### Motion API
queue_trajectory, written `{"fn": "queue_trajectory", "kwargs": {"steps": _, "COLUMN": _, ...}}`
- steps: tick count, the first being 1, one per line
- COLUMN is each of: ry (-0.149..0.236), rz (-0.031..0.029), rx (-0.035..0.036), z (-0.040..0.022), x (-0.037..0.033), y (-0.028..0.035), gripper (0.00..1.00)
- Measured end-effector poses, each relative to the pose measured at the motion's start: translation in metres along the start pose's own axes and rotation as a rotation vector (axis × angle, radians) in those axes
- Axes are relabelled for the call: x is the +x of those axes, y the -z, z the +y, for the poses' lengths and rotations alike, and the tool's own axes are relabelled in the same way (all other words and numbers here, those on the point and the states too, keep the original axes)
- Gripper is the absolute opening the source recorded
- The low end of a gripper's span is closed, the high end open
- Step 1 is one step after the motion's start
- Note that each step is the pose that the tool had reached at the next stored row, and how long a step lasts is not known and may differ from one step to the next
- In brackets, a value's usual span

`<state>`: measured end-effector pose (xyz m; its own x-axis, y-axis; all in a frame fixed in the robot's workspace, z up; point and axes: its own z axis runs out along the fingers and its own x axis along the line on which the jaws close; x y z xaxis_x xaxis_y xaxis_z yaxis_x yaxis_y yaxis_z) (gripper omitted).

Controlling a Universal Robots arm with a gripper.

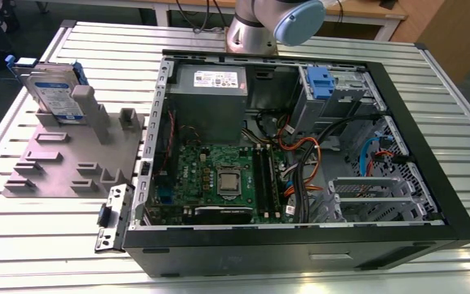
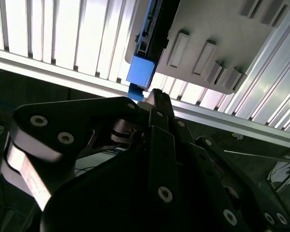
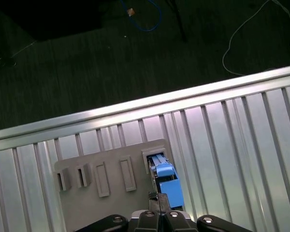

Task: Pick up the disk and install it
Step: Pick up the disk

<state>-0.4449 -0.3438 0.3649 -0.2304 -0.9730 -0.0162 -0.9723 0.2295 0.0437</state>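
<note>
First wrist view: hand (image 3: 158,200) near upright disk (image 3: 170,188), prob. closed.

This is a robotics lab or test workshop set up for computer assembly. A ribbed aluminium tabletop (image 1: 39,245) carries a desktop computer case (image 1: 455,208) lying open on its side, with its motherboard (image 1: 218,177) and coloured wiring (image 1: 300,153) bared. Just beside it lies a grey fixture plate (image 1: 55,165) with raised slots, one of them holding the disk (image 1: 55,92) on edge. The robot arm (image 1: 256,27) rises from the tabletop behind the case, with a wooden desk (image 1: 357,11) beyond it. In the first wrist view, dark carpet (image 3: 87,63) strewn with loose cables (image 3: 224,58) lies past the tabletop's edge.
</note>
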Motion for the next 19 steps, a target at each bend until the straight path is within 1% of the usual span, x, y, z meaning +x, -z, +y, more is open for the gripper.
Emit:
{"fn": "queue_trajectory", "kwargs": {"steps": 7, "ry": 0.028, "rz": 0.0013, "rx": -0.0005, "z": 0.0000, "x": 0.0000, "y": 0.0000, "gripper": 0.11}}
{"fn": "queue_trajectory", "kwargs": {"steps": 10, "ry": 0.046, "rz": 0.0020, "rx": -0.0008, "z": 0.0000, "x": 0.0000, "y": 0.0000, "gripper": 0.11}}
{"fn": "queue_trajectory", "kwargs": {"steps": 13, "ry": 0.088, "rz": 0.0039, "rx": -0.0014, "z": 0.0000, "x": 0.0000, "y": 0.0000, "gripper": 0.11}}
{"fn": "queue_trajectory", "kwargs": {"steps": 15, "ry": 0.109, "rz": 0.0047, "rx": -0.0017, "z": 0.0000, "x": 0.0000, "y": 0.0000, "gripper": 0.11}}
{"fn": "queue_trajectory", "kwargs": {"steps": 19, "ry": 0.113, "rz": 0.0050, "rx": -0.0018, "z": 0.0000, "x": 0.0000, "y": 0.0000, "gripper": 0.11}}
